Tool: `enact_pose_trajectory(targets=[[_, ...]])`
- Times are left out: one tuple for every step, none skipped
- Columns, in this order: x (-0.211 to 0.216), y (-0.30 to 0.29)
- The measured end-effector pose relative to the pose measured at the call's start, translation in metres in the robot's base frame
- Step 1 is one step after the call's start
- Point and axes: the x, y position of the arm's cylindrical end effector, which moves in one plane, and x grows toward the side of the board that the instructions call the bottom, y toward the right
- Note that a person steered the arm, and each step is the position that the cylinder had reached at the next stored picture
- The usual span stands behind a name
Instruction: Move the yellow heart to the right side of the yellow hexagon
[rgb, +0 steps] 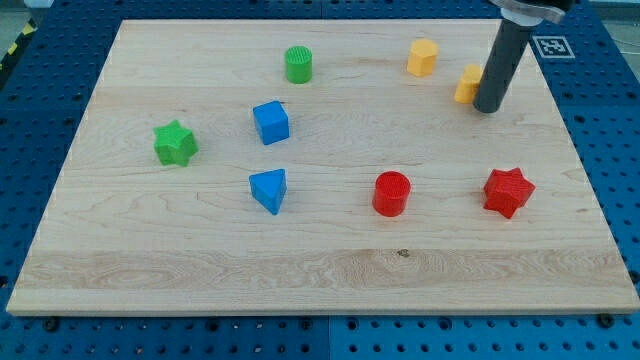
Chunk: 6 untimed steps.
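Observation:
A yellow hexagon-like block (423, 57) sits near the view's top, right of centre. A second yellow block (467, 84), probably the heart, lies just right of it and slightly lower, with a small gap between them. The rod hides its right edge, so I cannot confirm its shape. My dark rod comes down from the view's top right. My tip (487, 109) rests on the board against the lower right side of that second yellow block.
A green cylinder (298, 64), blue cube (271, 122), green star (175, 143) and blue triangle (269, 190) lie to the view's left. A red cylinder (392, 193) and red star (508, 192) lie below. The board's right edge (580, 150) is near my tip.

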Motion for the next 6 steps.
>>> enact_pose_trajectory(targets=[[-0.013, 0.000], [-0.036, -0.008], [-0.037, -0.008], [-0.052, -0.009], [-0.062, -0.009], [-0.103, -0.009]])
